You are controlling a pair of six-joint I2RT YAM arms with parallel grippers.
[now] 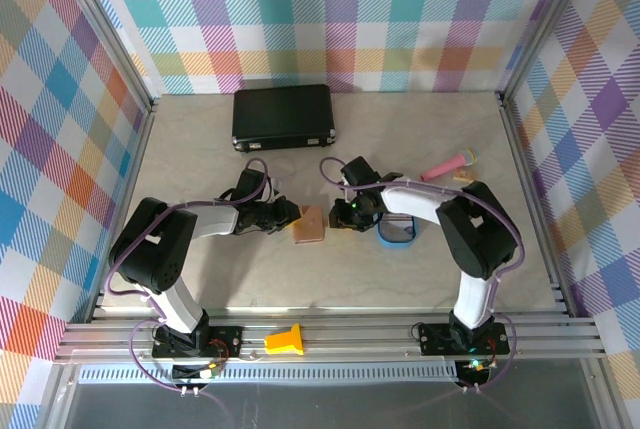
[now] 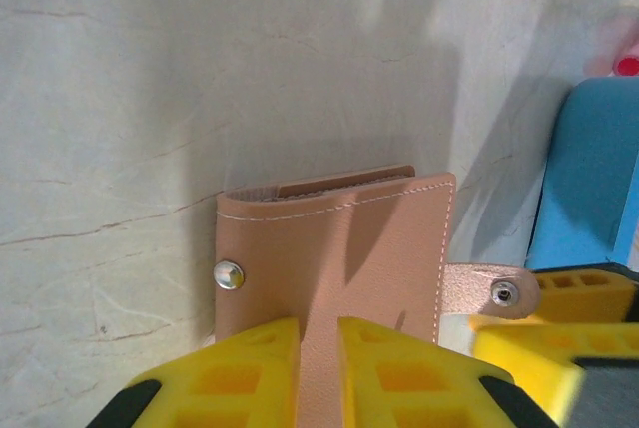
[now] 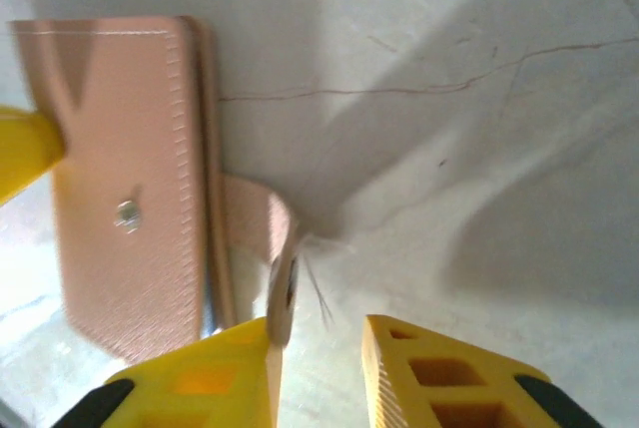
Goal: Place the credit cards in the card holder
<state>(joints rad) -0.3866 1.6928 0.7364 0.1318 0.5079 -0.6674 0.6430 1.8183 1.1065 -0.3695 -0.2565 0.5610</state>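
The salmon-brown card holder (image 1: 310, 225) lies folded on the table between my two grippers. My left gripper (image 2: 319, 373) is part open over it, with no leather pinched between the yellow fingers (image 2: 250, 368). Its closing strap (image 2: 477, 288) with a metal snap sticks out to the right. My right gripper (image 3: 318, 373) stands open just beside the holder (image 3: 125, 179). The strap's snap end (image 3: 283, 293) curls up against the inner edge of its left finger (image 3: 215, 373), and nothing is clamped. In the top view the right gripper (image 1: 350, 215) sits right of the holder. The credit cards are hidden.
A blue oval tray (image 1: 398, 237) lies just right of the right gripper and shows in the left wrist view as the blue tray (image 2: 589, 179). A black case (image 1: 283, 117) sits at the back. A pink object (image 1: 447, 165) lies at the right, and a yellow piece (image 1: 285, 341) rests on the front rail.
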